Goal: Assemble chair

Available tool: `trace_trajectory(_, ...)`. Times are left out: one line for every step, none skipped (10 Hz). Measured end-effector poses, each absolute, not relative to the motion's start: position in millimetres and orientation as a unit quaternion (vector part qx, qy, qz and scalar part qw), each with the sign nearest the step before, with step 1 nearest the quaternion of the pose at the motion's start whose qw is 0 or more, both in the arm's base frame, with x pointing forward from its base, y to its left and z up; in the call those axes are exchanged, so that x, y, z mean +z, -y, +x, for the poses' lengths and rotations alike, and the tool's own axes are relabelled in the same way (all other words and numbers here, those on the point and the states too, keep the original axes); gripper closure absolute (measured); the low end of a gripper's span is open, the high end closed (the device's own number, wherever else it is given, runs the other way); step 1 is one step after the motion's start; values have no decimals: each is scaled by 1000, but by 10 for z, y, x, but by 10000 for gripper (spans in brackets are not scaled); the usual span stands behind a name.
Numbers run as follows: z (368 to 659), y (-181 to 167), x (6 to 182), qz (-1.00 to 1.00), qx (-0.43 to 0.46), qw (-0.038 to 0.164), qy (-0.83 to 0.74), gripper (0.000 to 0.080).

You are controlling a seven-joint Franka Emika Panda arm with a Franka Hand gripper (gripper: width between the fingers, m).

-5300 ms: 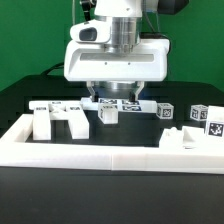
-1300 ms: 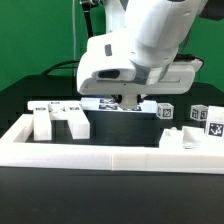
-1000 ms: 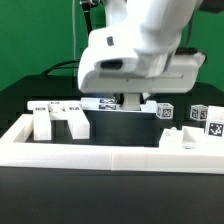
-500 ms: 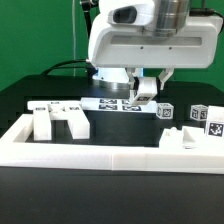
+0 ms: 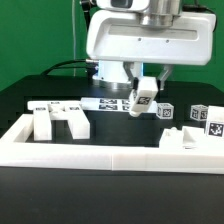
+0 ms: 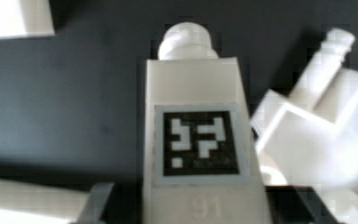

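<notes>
Right now the two-finger gripper (image 5: 146, 84) is clamped on a small blocky white plastic chair leg (image 5: 143, 99) (image 6: 199, 130) with a black-and-white tag. The leg is held tilted, up off the black table (image 5: 125, 130). Other white blocky chair parts (image 5: 58, 120) sit behind the long white border rail (image 5: 110, 156).

I see smooth matt white plastic on the chair part (image 6: 197, 90), its printed tag (image 6: 201, 143) flat black; the table (image 5: 60, 200) looks matt black.
</notes>
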State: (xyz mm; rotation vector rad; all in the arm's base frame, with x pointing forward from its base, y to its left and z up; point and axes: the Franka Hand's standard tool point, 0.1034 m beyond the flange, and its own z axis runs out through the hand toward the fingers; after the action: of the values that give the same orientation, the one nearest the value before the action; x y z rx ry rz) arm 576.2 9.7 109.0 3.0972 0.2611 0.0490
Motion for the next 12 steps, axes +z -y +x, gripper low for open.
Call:
trace_trajectory(5895, -152, 1160, 995, 52, 15, -83, 508)
trace_trajectory(5976, -203, 1202, 993, 91, 18, -80, 508)
trace_trajectory(6008, -237, 1223, 988, 124, 21, -83, 508)
trace_trajectory(6003, -178, 1204, 983, 159, 27, -86, 508)
trace_trajectory(5976, -158, 1180, 982, 168, 29, -85, 508)
trace_trajectory(5977, -171, 1178, 981, 170, 28, -84, 508)
trace_trajectory(5980, -215, 1180, 982, 171, 25, -81, 508)
trace_trajectory(6007, -274, 1191, 982, 170, 21, -81, 508)
trace_trajectory(6067, -321, 1188, 981, 174, 18, -83, 508)
trace_trajectory(6113, -350, 1167, 980, 177, 14, -86, 508)
trace_trajectory(6133, -407, 1160, 979, 185, 13, -86, 508)
trace_trajectory(6131, -397, 1158, 979, 185, 13, -86, 508)
